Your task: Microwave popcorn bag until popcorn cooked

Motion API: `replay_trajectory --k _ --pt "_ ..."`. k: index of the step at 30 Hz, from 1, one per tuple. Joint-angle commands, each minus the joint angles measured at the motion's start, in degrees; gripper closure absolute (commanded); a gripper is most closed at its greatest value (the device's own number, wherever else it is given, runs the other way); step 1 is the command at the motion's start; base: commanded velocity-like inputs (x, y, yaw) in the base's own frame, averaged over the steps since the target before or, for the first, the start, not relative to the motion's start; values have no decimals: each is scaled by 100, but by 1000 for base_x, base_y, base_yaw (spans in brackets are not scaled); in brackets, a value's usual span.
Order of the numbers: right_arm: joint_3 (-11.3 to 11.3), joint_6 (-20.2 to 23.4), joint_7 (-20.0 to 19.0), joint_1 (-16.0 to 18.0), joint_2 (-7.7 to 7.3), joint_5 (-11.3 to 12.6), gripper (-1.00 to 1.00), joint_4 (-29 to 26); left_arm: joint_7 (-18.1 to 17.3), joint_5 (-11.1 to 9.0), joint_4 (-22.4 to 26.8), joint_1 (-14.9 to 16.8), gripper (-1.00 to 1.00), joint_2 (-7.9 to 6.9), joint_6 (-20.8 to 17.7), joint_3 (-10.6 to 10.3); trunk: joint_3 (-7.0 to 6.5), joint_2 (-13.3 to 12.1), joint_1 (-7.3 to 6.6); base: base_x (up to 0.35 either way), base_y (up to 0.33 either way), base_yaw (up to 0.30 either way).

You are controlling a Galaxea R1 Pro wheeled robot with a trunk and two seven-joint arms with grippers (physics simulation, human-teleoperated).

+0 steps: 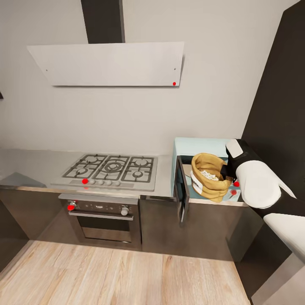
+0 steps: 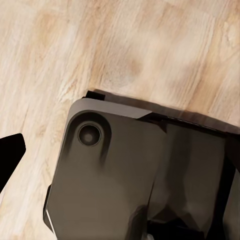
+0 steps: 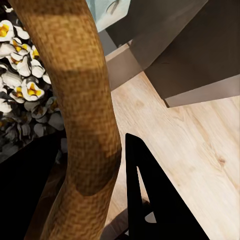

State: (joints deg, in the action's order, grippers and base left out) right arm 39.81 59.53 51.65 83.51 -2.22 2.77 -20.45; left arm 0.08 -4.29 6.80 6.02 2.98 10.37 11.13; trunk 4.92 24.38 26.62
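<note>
Head view: right gripper (image 1: 228,173) holds the popcorn bag (image 1: 209,177) by its rim, in front of the open microwave (image 1: 199,148) at the right end of the tabletop (image 1: 29,163). Microwave door (image 1: 182,192) swung out toward the camera. Bag mouth open, white popped kernels visible inside. Gas hob (image 1: 111,169) and built-in oven (image 1: 103,220) sit left of the microwave.

Right wrist view: dark fingers (image 3: 150,200) clamp the tan bag rim (image 3: 82,100); popcorn (image 3: 22,90) beside it.

Left wrist view: dark robot base (image 2: 125,175) over wood floor (image 2: 125,45); left gripper state cannot be told.
</note>
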Motion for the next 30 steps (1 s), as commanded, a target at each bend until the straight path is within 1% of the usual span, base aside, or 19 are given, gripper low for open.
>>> replay_trajectory --k 1,20,30 --pt "14 15 42 7 1 30 100 -3 1 -45 -3 4 -100 1 18 -2 31 54 26 0 0 0" --pt "18 15 29 7 -6 30 100 -3 1 -34 -3 5 -100 -8 18 -5 372 816 443 0 0 0" --pt "-17 15 19 7 3 30 100 1 1 -22 -3 5 -100 -8 18 -6 552 1217 663 0 0 0"
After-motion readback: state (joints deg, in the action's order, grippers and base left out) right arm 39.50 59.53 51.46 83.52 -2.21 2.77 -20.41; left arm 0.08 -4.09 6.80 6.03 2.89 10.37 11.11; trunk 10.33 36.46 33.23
